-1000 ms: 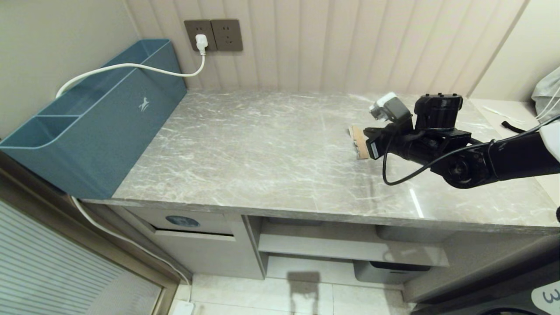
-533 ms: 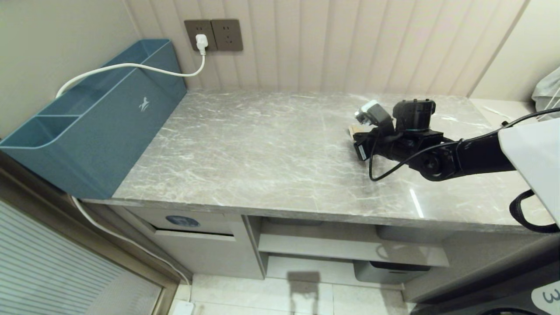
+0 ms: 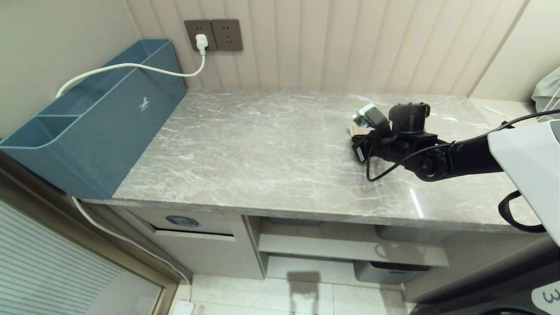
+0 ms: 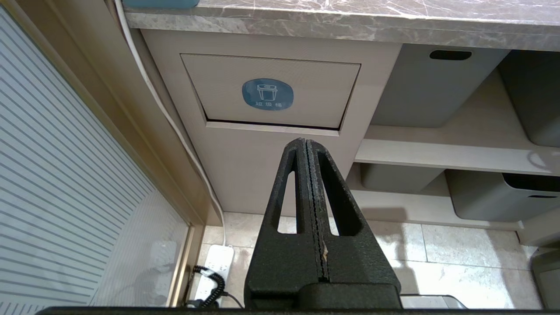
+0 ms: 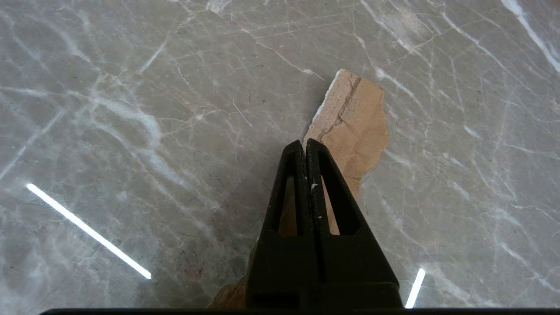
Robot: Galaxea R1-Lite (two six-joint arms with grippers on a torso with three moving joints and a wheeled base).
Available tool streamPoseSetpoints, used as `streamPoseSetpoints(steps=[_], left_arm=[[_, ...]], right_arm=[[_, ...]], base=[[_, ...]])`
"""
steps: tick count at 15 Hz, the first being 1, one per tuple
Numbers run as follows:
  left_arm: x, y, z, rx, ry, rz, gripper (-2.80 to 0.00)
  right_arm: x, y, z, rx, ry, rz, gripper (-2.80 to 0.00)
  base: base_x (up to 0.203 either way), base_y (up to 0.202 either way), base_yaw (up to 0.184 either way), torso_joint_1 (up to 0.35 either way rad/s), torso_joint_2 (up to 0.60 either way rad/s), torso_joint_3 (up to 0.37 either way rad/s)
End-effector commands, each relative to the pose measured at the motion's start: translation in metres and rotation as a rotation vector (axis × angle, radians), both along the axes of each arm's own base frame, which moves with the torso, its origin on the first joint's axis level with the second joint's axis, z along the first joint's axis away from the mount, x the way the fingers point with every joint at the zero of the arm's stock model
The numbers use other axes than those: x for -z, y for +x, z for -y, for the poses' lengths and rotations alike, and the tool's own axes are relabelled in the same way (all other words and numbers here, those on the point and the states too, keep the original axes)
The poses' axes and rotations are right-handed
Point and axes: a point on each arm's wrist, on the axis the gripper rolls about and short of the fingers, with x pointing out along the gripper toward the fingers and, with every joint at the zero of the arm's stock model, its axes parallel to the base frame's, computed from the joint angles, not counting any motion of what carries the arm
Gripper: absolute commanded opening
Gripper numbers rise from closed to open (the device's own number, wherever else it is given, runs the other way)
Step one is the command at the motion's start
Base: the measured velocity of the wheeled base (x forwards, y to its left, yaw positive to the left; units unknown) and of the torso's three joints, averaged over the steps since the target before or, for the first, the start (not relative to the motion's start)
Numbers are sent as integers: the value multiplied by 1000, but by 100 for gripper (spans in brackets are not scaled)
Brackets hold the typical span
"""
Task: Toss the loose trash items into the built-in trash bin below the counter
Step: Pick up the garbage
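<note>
A: Starting far left of the working pincer: blue box (image 3: 94, 118) against the wall, white cord (image 3: 131, 66) draped over it. Under the counter (image 3: 262, 175) edge, well left of and below the right gripper (image 3: 356, 142), the built-in trash bin (image 4: 271, 94), flap down, blue sticker (image 4: 267, 94) showing.

B: And the left gripper (image 4: 306, 144)?

A: Parked low, facing that flap from a little way off, fingers pressed together, nothing between them.

B: Then the working side?

A: Right gripper reaching over the right half of the slab, pointing down at a brown cardboard scrap (image 5: 352, 127). Tips pressed together too, empty. Scrap lying flat directly beneath and just beyond the tips; touching or hovering above, hard to say.

B: Other trash?

A: None visible anywhere on the slab.

B: So which step?

A: Probably the approach to a pickup, grasp not yet begun.

B: Next?

A: Likely spreading the fingers, coming down astride a torn edge, pinching. Thin flat card on smooth stone, so perhaps nudging or tilting to catch an edge. Afterwards, a long carry leftward and down to the flap
</note>
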Motion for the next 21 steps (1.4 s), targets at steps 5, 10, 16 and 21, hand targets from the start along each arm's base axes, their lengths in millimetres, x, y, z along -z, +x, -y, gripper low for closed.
streamPoseSetpoints(steps=[5, 10, 16, 21], left_arm=[[0, 0, 0, -1, 0, -1, -280], [0, 0, 0, 0, 0, -1, -280], [0, 0, 0, -1, 0, -1, -280], [0, 0, 0, -1, 0, -1, -280]], right_arm=[[-9, 2, 3, 7, 5, 33, -280], [-8, 5, 11, 24, 4, 30, -280], [-2, 10, 27, 59, 1, 17, -280], [-1, 7, 26, 56, -4, -2, -280]], base=[[0, 0, 0, 0, 0, 0], [0, 0, 0, 0, 0, 0], [0, 0, 0, 0, 0, 0], [0, 0, 0, 0, 0, 0]])
